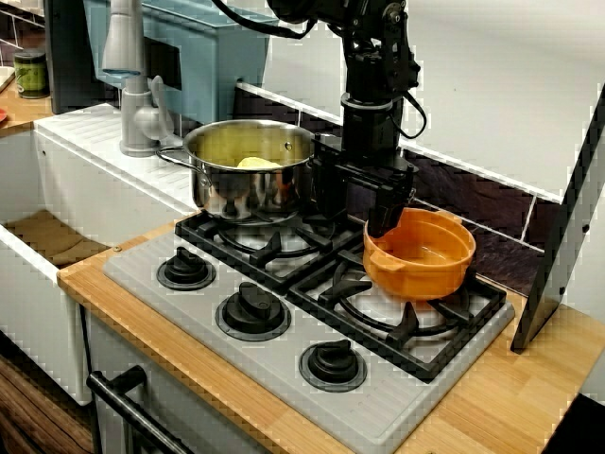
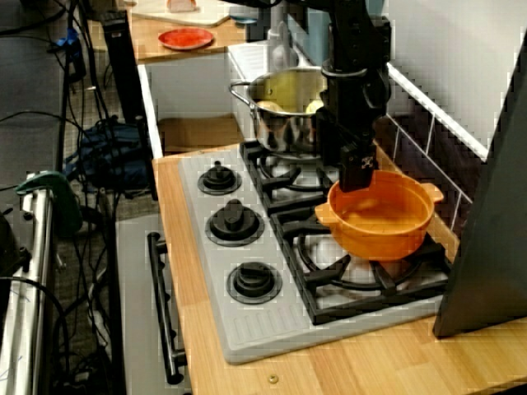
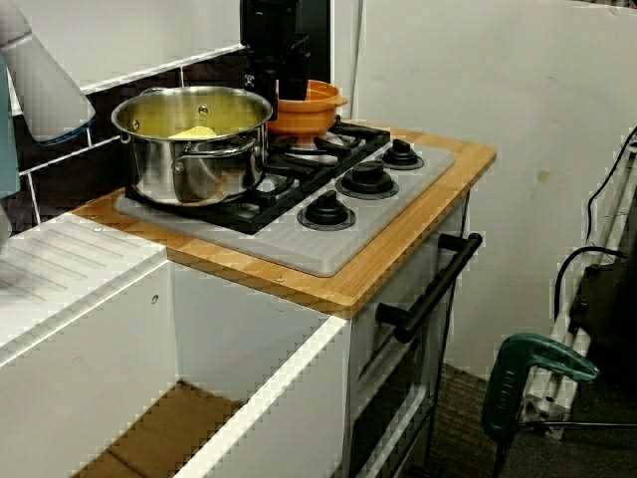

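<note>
Orange bowl [image 3: 317, 118], half-hidden from sink side

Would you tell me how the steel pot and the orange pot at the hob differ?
The steel pot is shiny metal; the orange pot is matte orange. The steel pot holds yellow pieces; the orange pot looks empty. The end effector meets the orange pot's rim, not the steel pot's. Both have side handles.

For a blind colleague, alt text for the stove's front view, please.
A robot gripper meets the rim of an orange pot on the right burner of a stove; a steel pot holding something yellow stands beside it.
</note>
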`<state>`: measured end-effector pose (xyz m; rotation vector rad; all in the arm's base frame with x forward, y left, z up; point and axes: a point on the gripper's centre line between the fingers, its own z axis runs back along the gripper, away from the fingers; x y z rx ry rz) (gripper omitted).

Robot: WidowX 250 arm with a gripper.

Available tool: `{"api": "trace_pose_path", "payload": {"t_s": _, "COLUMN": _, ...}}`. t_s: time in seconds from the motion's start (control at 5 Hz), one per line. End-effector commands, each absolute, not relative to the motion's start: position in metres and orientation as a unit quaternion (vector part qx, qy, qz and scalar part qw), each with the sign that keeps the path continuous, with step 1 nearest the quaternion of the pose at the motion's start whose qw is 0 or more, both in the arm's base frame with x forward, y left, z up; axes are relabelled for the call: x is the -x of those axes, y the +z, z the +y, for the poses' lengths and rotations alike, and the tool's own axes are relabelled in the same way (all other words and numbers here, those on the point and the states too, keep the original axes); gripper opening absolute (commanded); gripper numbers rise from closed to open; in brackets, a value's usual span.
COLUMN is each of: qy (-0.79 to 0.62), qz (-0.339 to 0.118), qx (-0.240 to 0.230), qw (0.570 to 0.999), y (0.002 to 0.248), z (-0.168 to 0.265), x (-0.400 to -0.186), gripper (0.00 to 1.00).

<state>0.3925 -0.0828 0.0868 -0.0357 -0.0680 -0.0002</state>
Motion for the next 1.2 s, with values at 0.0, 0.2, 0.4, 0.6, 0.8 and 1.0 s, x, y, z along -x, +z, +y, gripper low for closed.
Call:
{"api": "trace_pose_path", "payload": {"t_s": 0.0, "qy": 0.014, "qz": -0.100, "qx": 0.058, "qw": 0.993, "y": 0.154, "z": -0.069, "x": -0.393, "gripper": 1.00}}
{"api": "trace_pose_path", "payload": {"t_s": 0.2, "qy": 0.016, "qz": -0.105, "qx": 0.069, "qw": 0.992, "y": 0.169, "z": -0.065, "x": -0.389, "gripper": 1.00}}
{"api": "trace_pose_path", "payload": {"t_s": 0.4, "qy": 0.034, "qz": -0.109, "qx": 0.070, "qw": 0.991, "y": 0.179, "z": -0.058, "x": -0.382, "gripper": 1.00}}
{"api": "trace_pose_path", "payload": {"t_s": 0.6, "qy": 0.079, "qz": -0.100, "qx": 0.073, "qw": 0.989, "y": 0.187, "z": -0.049, "x": -0.369, "gripper": 1.00}}
{"api": "trace_pose_path", "payload": {"t_s": 0.8, "qy": 0.129, "qz": -0.100, "qx": 0.084, "qw": 0.983, "y": 0.200, "z": -0.034, "x": -0.353, "gripper": 1.00}}
{"api": "trace_pose_path", "payload": {"t_s": 1.0, "qy": 0.196, "qz": -0.106, "qx": 0.084, "qw": 0.971, "y": 0.202, "z": -0.023, "x": -0.342, "gripper": 1.00}}
